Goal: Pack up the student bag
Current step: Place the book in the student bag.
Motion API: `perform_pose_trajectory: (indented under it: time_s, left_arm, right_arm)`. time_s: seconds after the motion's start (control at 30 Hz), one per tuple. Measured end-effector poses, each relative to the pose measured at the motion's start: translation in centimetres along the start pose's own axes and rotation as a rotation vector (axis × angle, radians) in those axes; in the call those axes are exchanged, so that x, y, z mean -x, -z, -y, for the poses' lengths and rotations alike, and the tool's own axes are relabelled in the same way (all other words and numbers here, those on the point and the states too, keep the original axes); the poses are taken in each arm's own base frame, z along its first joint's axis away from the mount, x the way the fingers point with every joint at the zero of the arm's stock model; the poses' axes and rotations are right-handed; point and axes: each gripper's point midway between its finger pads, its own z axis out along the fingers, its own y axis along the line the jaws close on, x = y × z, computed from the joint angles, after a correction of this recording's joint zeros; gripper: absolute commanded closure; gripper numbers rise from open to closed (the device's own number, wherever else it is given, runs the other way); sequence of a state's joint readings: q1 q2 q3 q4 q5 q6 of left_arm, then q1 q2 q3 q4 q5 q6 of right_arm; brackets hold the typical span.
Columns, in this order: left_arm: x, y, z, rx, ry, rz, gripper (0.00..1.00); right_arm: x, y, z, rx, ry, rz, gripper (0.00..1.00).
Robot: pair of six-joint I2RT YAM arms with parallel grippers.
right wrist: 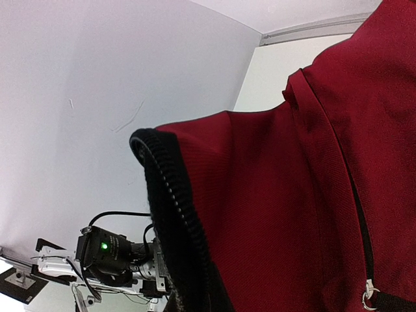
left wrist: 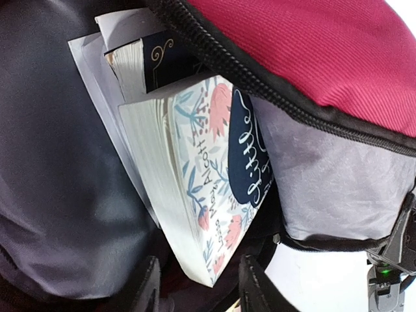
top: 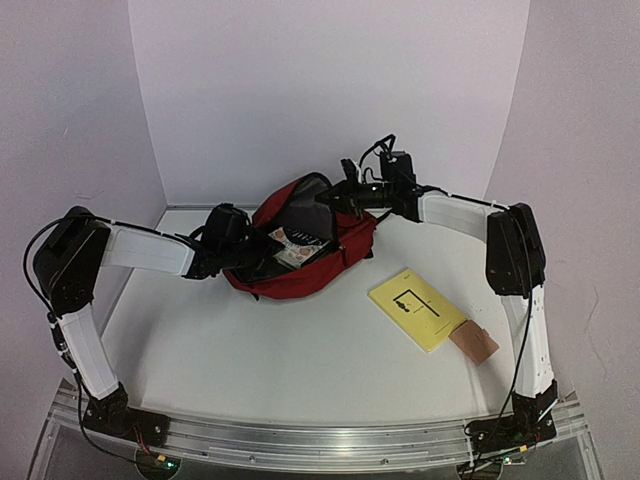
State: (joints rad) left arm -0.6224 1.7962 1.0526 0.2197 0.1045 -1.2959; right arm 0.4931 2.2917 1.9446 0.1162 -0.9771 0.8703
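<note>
Red bag (top: 292,285) lies mid bench (top: 300,370), right fingers (top: 338,197) pinched on its raised rim. Inside, left fingers (left wrist: 255,292) stand apart, straddling floral book (left wrist: 208,182) corner. Best push book deeper along lining before backing out.

Your student bag (top: 300,278) is dark red, edged with a black zip (left wrist: 260,81) and lined in dark grey. The paperback (left wrist: 208,195) you see has a white cover strewn with pink flowers and blue-green leaves around a navy panel lettered in white, and the book (left wrist: 168,62) behind it is navy with a gold curl. On your white table (top: 250,370), the booklet (top: 418,308) is yellow with black line drawing, and the card (top: 475,343) is pinkish brown.
</note>
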Motion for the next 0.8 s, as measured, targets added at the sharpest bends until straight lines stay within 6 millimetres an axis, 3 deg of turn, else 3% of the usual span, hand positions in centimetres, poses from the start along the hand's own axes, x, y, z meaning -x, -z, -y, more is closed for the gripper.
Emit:
perform_pose_trajectory:
  time_s: [0.1, 0.33, 0.43, 0.6, 0.8]
  left_arm:
    - [0.1, -0.7, 0.0, -0.004, -0.012, -0.002, 0.74]
    - [1.0, -3.8, 0.5, -0.01, -0.049, -0.031, 0.78]
    - [1.4, -4.2, 0.9, -0.019, -0.062, -0.029, 0.68]
    - [1.4, -3.9, 1.1, -0.024, -0.112, -0.037, 0.39]
    - [1.5, -1.1, 1.4, -0.025, -0.158, -0.013, 0.31]
  right_arm:
    - [0.0, 0.0, 0.0, 0.0, -0.003, 0.001, 1.0]
    - [0.6, 0.5, 0.4, -0.01, -0.025, 0.018, 1.0]
    - [1.4, 1.1, 1.1, -0.028, -0.033, 0.046, 1.0]
    - [3.3, 2.9, 4.3, -0.119, -0.053, 0.121, 0.98]
    - [2.6, 3.9, 10.7, -0.282, -0.089, 0.135, 0.61]
